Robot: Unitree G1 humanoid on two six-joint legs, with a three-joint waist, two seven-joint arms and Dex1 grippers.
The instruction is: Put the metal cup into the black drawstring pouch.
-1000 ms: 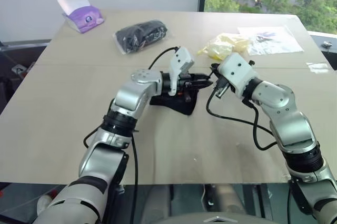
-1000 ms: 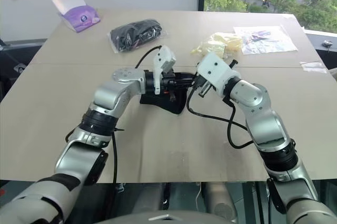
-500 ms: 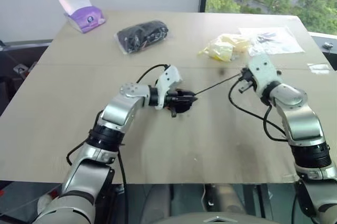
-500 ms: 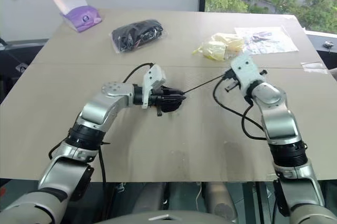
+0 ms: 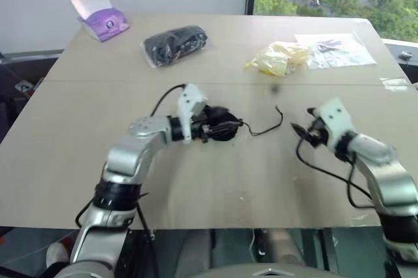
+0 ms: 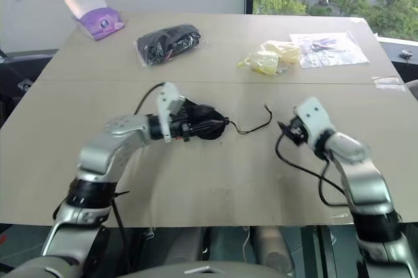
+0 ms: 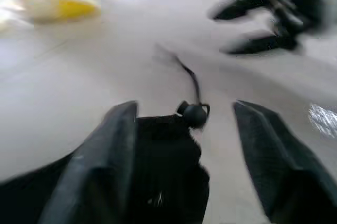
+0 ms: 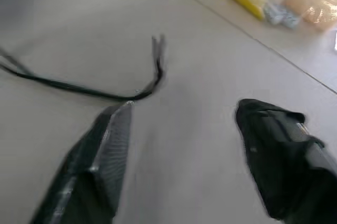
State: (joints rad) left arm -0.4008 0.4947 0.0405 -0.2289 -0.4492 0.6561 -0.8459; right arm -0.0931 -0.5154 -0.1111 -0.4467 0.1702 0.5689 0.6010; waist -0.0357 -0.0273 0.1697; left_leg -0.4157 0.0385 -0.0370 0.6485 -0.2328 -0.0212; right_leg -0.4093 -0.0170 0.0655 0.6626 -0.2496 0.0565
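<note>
Left eye view: noted a broad tan table (image 5: 65, 160) carrying everything. At the far side, lay a black bundle in clear plastic (image 5: 175, 44), a yellow bag (image 5: 277, 58), a clear flat packet (image 5: 339, 49) and a purple tissue pack (image 5: 101, 20), all well apart from the work and untouched.

Nearer the middle, found the black drawstring pouch (image 5: 222, 123) resting on the table at the tip of the left gripper (image 7: 184, 107). Looked rounded and bunched up rather than flat, with its mouth drawn in. In the left wrist view, saw both fingers spread wide, the pouch lying low between them and close against one finger, with a gap at the other; read as released, not clamped.

Saw the right gripper (image 8: 181, 111) off to the right side, apart from the pouch, spread wide above bare table with nothing between the fingers.

Traced the thin cord (image 5: 261, 132) trailing slack from the pouch mouth toward the right gripper, curling up at its free end, touching neither claw. Spotted the small round toggle (image 7: 195, 114) sitting at the pouch mouth.

Judged the metal cup most likely already inside the pouch, going by the bulge and the cinched mouth; could not confirm. Judged the task at or near its end, with little left beyond drawing the arms clear.
</note>
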